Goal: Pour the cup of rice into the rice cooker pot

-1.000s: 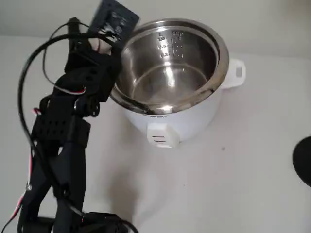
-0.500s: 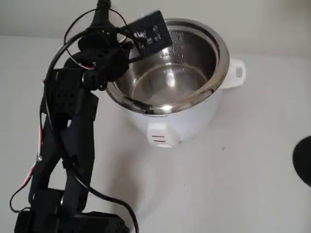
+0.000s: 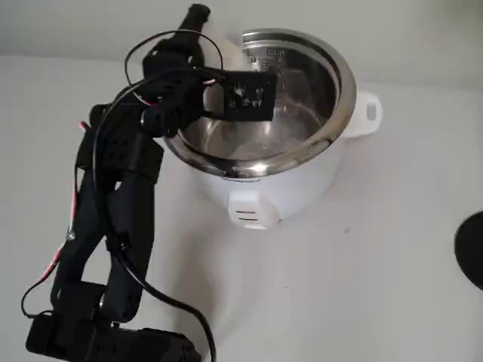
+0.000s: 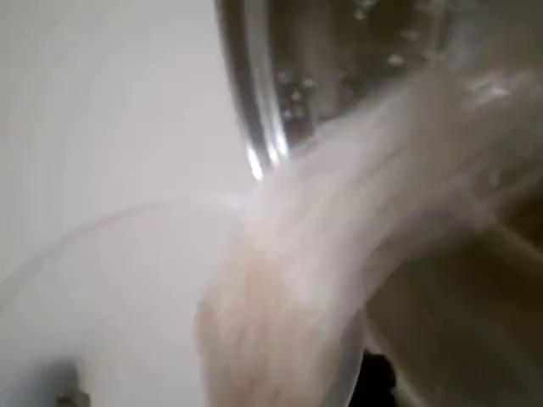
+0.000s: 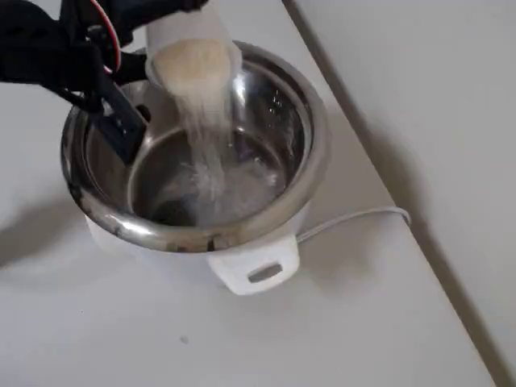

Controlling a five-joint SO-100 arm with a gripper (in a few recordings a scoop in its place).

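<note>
Cup point(image 5: 187, 36) tipped over pot point(image 5: 314, 137), rice point(image 5: 205, 121) falling in

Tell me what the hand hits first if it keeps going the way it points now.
Probably the rice cooker pot: the hand tips the cup over its rim, rice falling inside. Straight on, the pot's inner wall looks nearest, though depth is unclear.

From the wrist, the falling white rice grains point(image 4: 356, 195) smear into a pale blur, and the small translucent plastic cup point(image 4: 127, 288) runs off the bottom edge. In the fixed view, the black arm hides most of that cup point(image 3: 225, 53).
</note>
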